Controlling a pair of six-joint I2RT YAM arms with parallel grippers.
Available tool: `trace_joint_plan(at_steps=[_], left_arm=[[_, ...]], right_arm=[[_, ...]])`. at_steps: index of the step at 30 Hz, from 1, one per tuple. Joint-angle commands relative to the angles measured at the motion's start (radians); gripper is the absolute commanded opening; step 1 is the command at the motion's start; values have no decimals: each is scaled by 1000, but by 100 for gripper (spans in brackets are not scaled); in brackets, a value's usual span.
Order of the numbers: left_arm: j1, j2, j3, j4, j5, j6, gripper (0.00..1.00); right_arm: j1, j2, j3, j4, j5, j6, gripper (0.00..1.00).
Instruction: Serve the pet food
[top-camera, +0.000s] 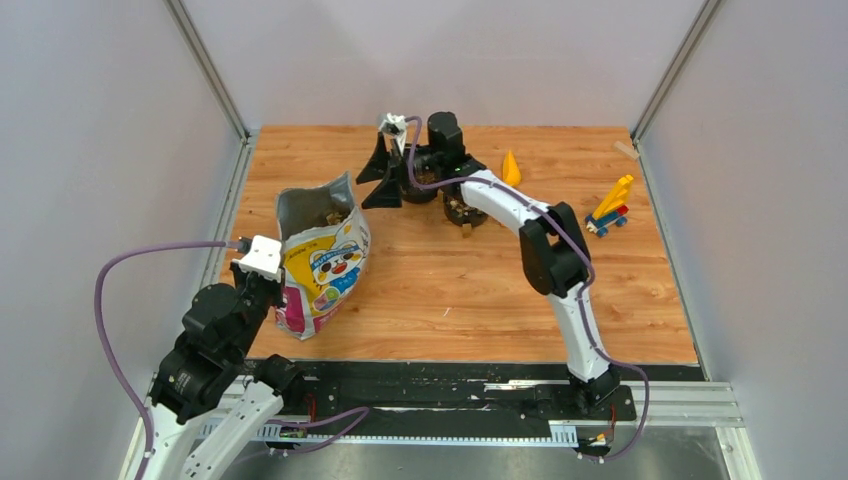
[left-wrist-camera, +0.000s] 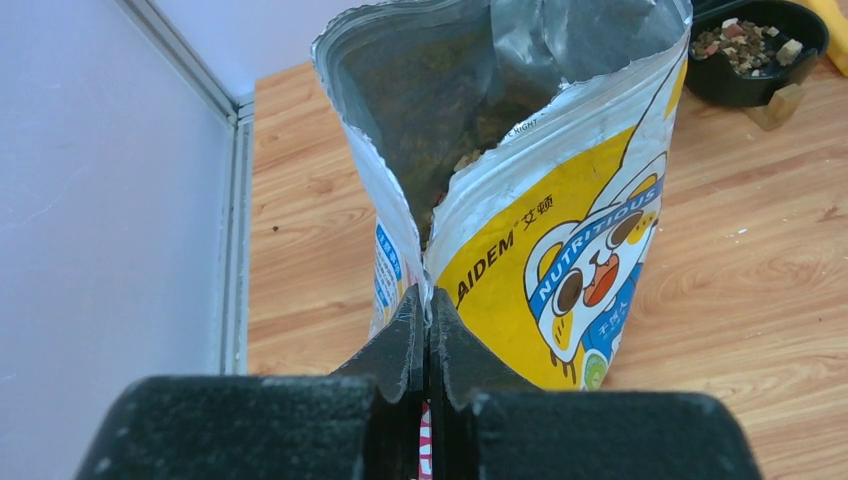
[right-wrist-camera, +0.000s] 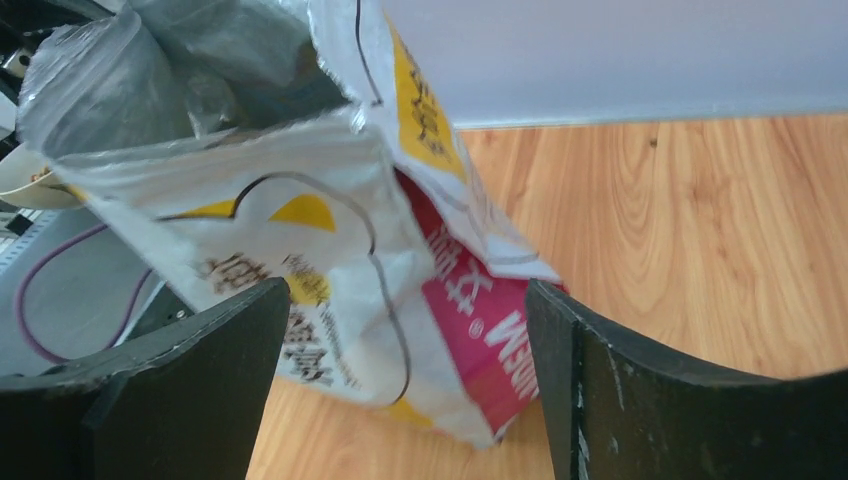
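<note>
Pet food (top-camera: 333, 214) is seen inside the bag (top-camera: 322, 265), whose edge is clamped by the left gripper (left-wrist-camera: 428, 312), and in the bowl (left-wrist-camera: 742, 86); the right gripper (top-camera: 381, 178), spread and empty, is placed at upper centre of the top view, bag mouth to its lower left.

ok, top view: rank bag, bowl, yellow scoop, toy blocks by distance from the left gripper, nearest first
1. bag: pinched in the left gripper, near left.
2. bowl: centre back.
3. yellow scoop: back, right of the bowl.
4. toy blocks: far right.
</note>
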Motion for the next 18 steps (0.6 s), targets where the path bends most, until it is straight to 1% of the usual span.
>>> trace_joint_plan(at_steps=[1, 3, 5, 7, 10, 11, 13, 15, 16, 18], left_arm=[[3, -2, 17, 131, 8, 41, 0], [4, 7, 20, 127, 18, 39, 0], [4, 20, 23, 125, 35, 34, 0], [4, 40, 29, 124, 48, 24, 0], [4, 79, 43, 130, 55, 17, 0], [4, 85, 45, 133, 56, 15, 0], [4, 105, 48, 148, 49, 13, 0], [4, 119, 44, 163, 35, 7, 0], [4, 126, 42, 169, 33, 7, 0], [4, 133, 38, 183, 31, 3, 0]], right_arm=[[13, 146, 185, 483, -118, 289, 87], [16, 242, 303, 574, -146, 400, 88], [23, 338, 434, 624, -179, 488, 88], [30, 399, 509, 669, -208, 560, 87], [43, 408, 468, 778, -245, 639, 85], [47, 396, 440, 806, -255, 651, 82], [53, 379, 388, 872, -273, 692, 75], [59, 377, 371, 914, -285, 723, 67], [62, 376, 372, 916, -285, 726, 59], [69, 374, 373, 910, -261, 718, 38]])
